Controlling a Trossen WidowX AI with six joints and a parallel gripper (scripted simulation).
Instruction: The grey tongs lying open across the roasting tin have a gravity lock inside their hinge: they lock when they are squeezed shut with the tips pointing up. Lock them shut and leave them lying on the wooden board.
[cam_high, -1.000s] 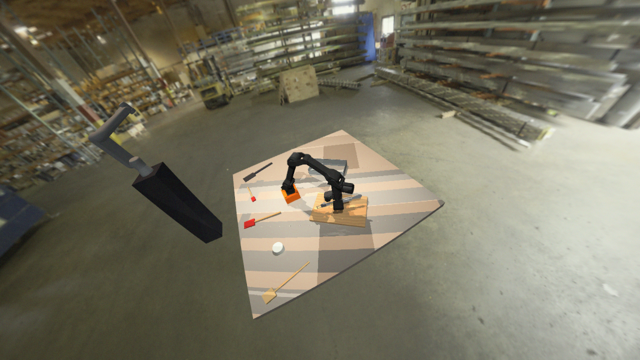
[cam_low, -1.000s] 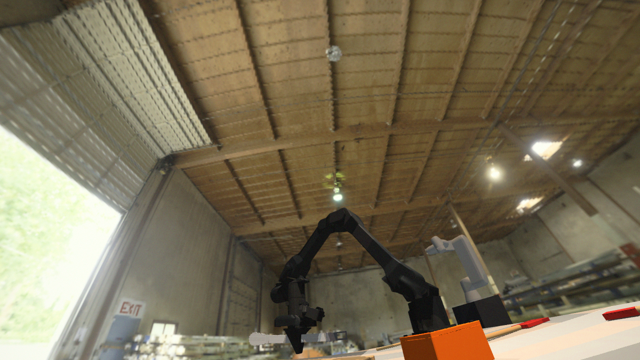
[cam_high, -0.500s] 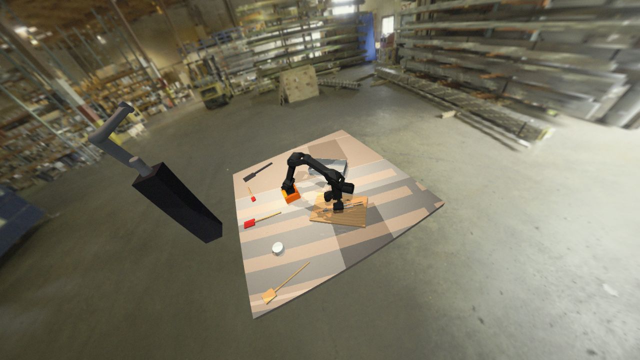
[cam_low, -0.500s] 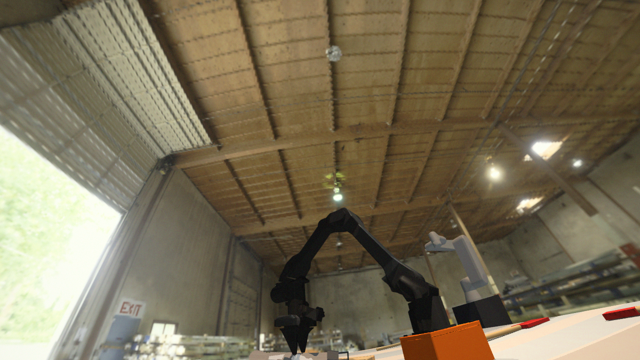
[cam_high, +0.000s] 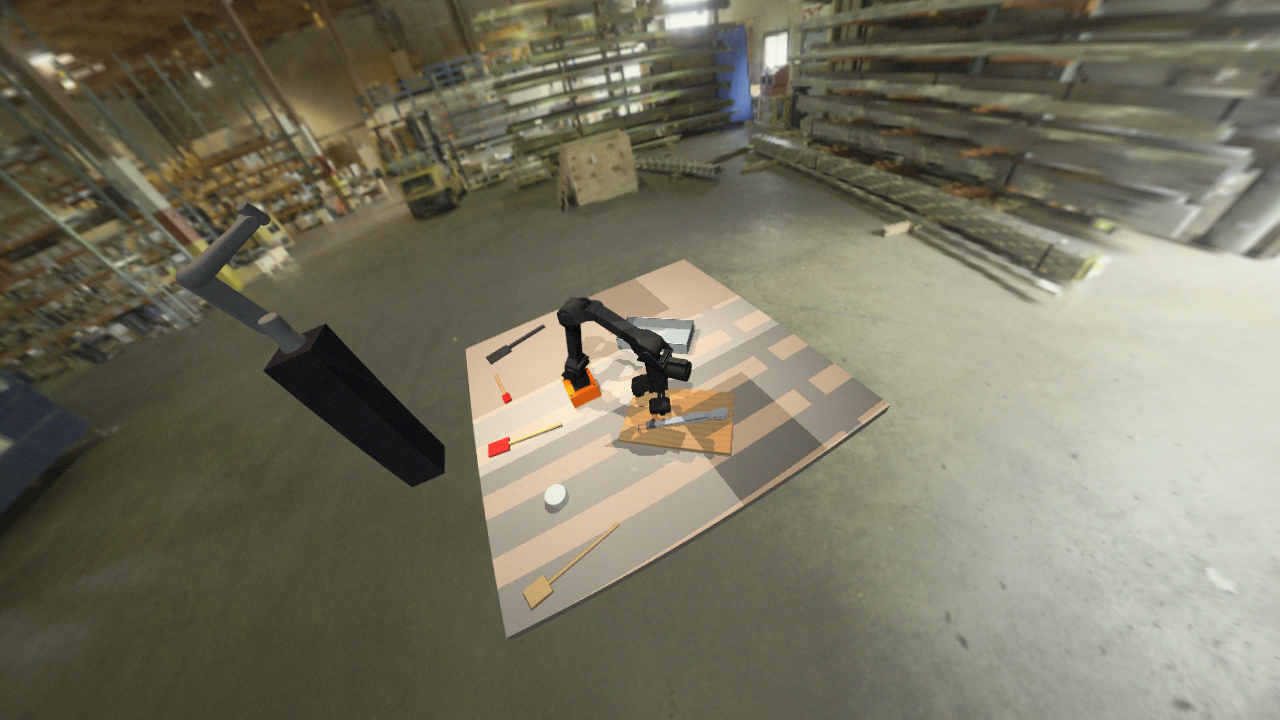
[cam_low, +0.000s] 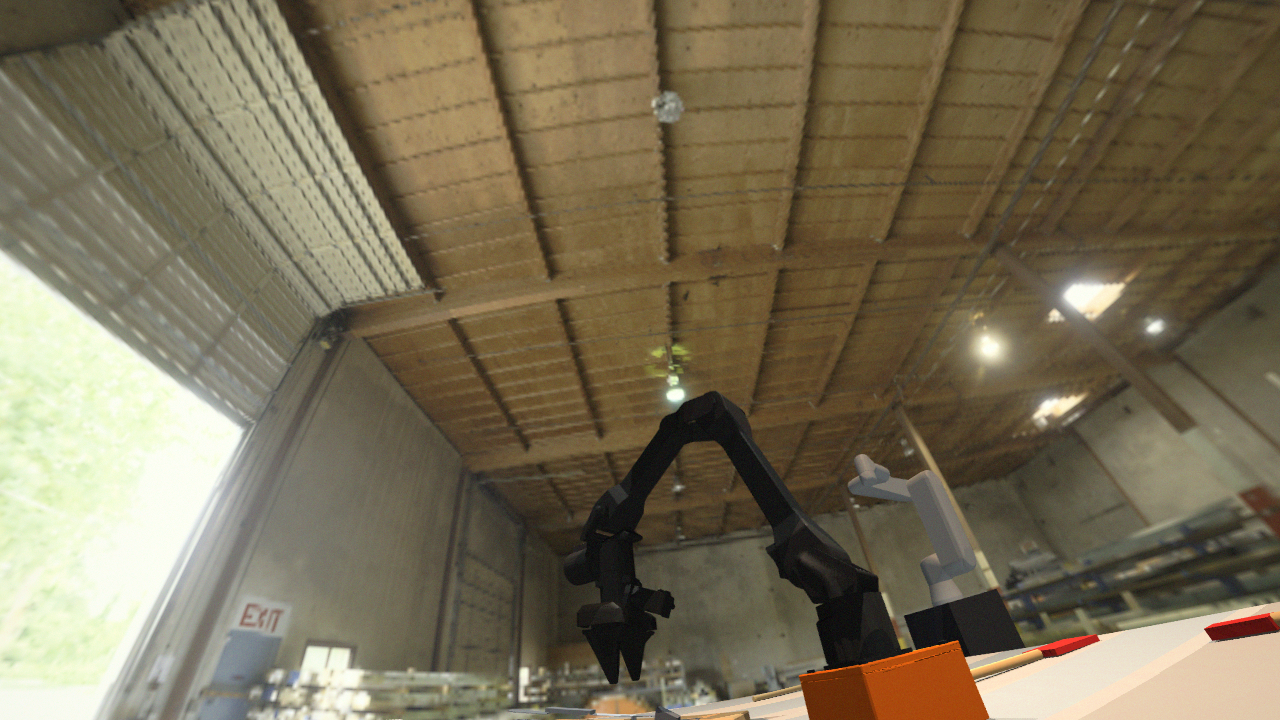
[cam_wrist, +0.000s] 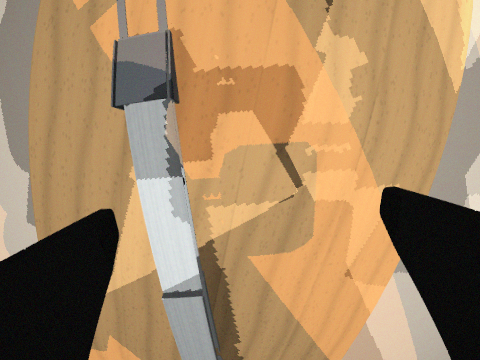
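The grey tongs (cam_high: 707, 417) (cam_wrist: 160, 225) lie on the wooden board (cam_high: 693, 441) (cam_wrist: 255, 30). One broad arm faces up in the wrist view, with the grey hinge block and thin loop at the top. The other arm is mostly hidden beneath, so the gap between the arms and the state of the lock cannot be told. My gripper (cam_low: 624, 680) (cam_wrist: 252, 213) is wide open, pointing down above the board. The tongs pass between the finger outlines in the wrist view, nearer the left finger, and nothing is gripped.
The grey roasting tin (cam_high: 690, 336) stands behind the board. A white round piece (cam_high: 555, 495), a red spatula (cam_high: 499, 446) and a tan paddle (cam_high: 537, 591) lie toward the left and front. A dark spatula (cam_high: 498, 353) and small red tool (cam_high: 506, 397) lie to the left of the orange base (cam_high: 582, 391) (cam_low: 895, 685).
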